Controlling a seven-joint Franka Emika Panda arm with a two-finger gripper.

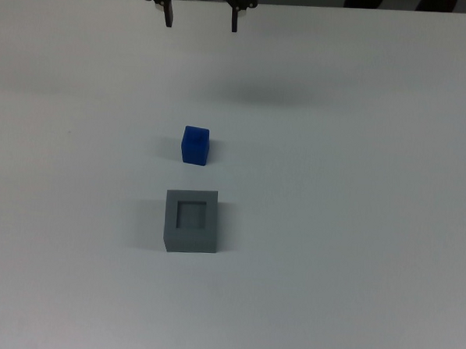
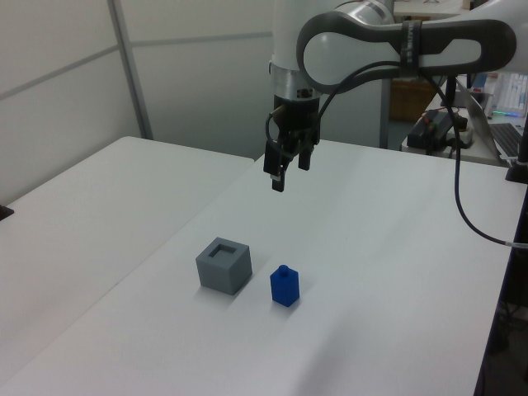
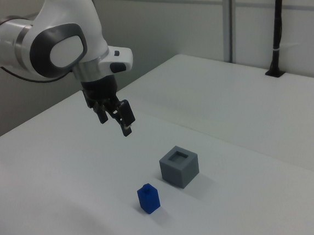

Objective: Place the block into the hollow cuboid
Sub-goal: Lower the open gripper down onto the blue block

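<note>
Block [image 1: 195, 144]: one blue cube, sitting on the white surface [image 1: 357, 197] just beside the hollow cuboid [image 1: 191, 221], not touching, not in it. One grey cuboid, recess facing up and empty. Top view looks straight into the recess; the left view and right view show its rim and only part of its inside, but they show a small nub on the cube's top, which the top view doesn't, possibly just an edge. One arm, white, reaching over the surface, wrist pointing down. Jaws [image 2: 288, 170] wide open, holding nothing, hanging above the surface well apart from both things.
</note>
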